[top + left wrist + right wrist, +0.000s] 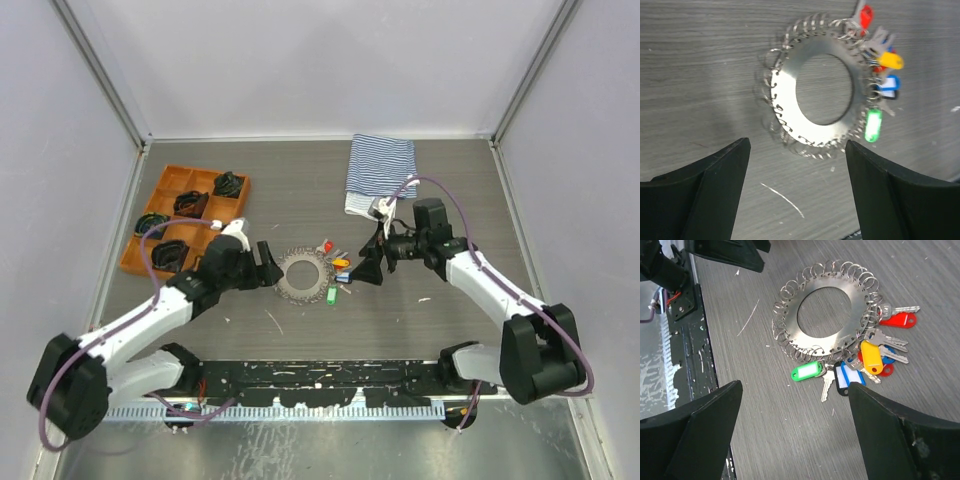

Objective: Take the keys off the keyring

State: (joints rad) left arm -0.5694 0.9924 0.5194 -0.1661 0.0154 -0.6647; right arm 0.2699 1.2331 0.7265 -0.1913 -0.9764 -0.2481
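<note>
The keyring (302,277) is a flat shiny metal ring edged with many small wire loops, lying flat on the table. The keys (338,270) hang in a bunch on its right side, with red (897,320), yellow (871,357), blue (846,377) and green (807,371) plastic tags. My left gripper (268,265) hovers just left of the ring, open and holding nothing. In the left wrist view the keyring (790,100) lies just ahead of the gripper (796,150). My right gripper (368,270) is just right of the keys, open and empty, with the keyring (812,347) ahead of the gripper (796,390).
An orange tray (165,190) with dark bundles sits at the back left. A striped blue-white cloth (380,170) lies at the back right, behind the right arm. The black mounting rail (320,385) runs along the near edge.
</note>
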